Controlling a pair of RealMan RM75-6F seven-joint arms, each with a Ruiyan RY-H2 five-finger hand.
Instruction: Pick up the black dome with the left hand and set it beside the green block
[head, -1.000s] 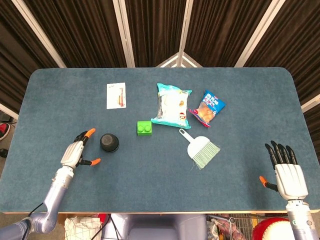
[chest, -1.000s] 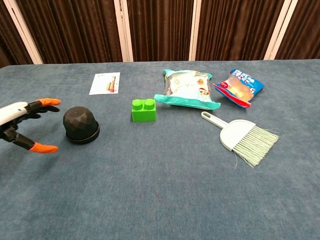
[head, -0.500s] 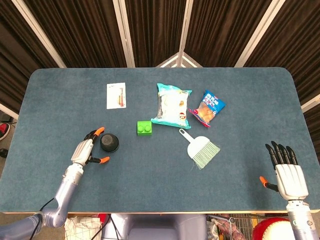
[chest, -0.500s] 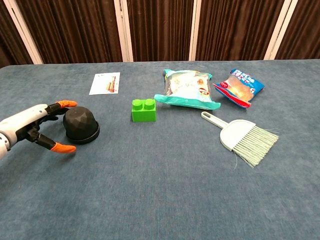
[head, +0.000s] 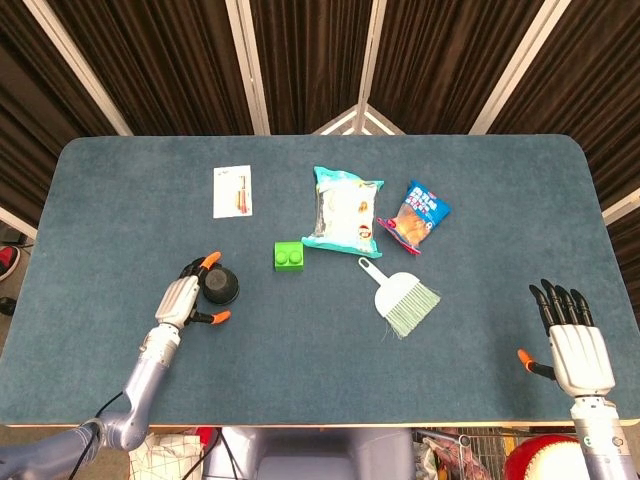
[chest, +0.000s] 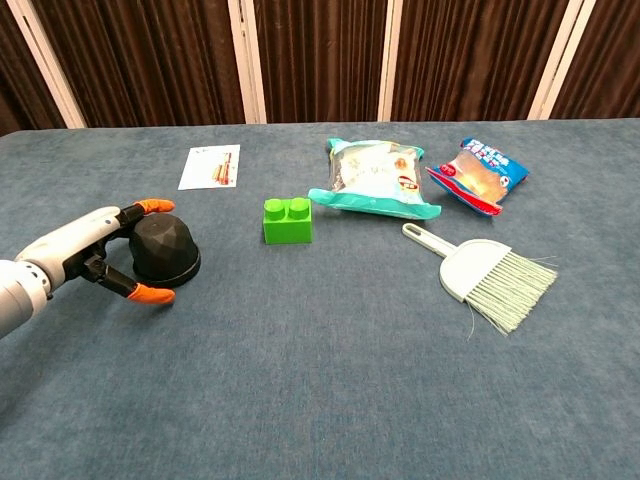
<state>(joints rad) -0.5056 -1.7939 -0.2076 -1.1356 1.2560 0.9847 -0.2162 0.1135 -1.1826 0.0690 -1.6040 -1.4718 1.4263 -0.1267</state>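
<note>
Near the left edge of the blue carpeted bench (head: 120, 200), the left hand (head: 184, 298) lies low, fingers spread around the faceted black plastic dome (chest: 163, 250), apparently cupping it for a lift towards the green toy block (chest: 287, 221), not yet visibly clamped.

I've brought my left hand (chest: 95, 255) to the right across the tabletop: a second ago it sat well short of the black dome (chest: 163, 250), fingers spread. Now it has reached the dome, with orange-tipped fingers (head: 209, 260) curving over its far side and the thumb tip at its near side, bracketing it.
</note>
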